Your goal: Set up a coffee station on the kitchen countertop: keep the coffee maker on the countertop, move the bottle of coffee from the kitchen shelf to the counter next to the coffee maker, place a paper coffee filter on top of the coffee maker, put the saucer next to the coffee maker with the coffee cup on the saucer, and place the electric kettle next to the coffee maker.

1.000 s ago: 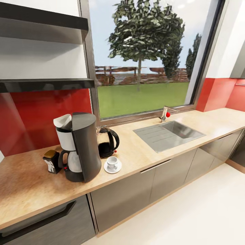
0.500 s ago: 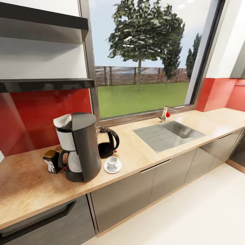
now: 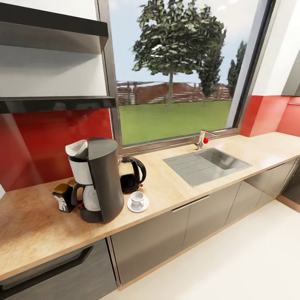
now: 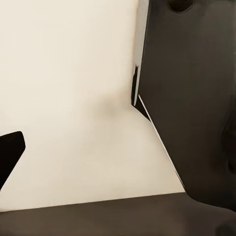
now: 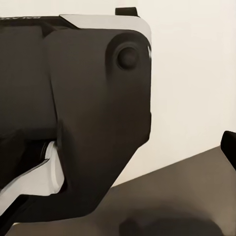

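1. Coffee maker: stands upright on the counter, long axis vertical, its carafe side facing the red backsplash end at the view's left. It anchors the group.
2. Filter: a white paper cone on top of the maker, tilted, its open mouth angled up and toward the left.
3. Coffee bottle: upright, just beside the maker's carafe side, off the shelf.
4. Kettle: upright behind the maker's other side, handle turned toward the sink.
5. Saucer with cup: the cup sits on the saucer, in front of the kettle and near the maker.
6. Judgement: all five items appear clustered as the task asks; the set-up looks complete.
7. Jaws: wrist views show dark robot body parts against pale floor; whether either pair is spread or pressed together cannot be told.
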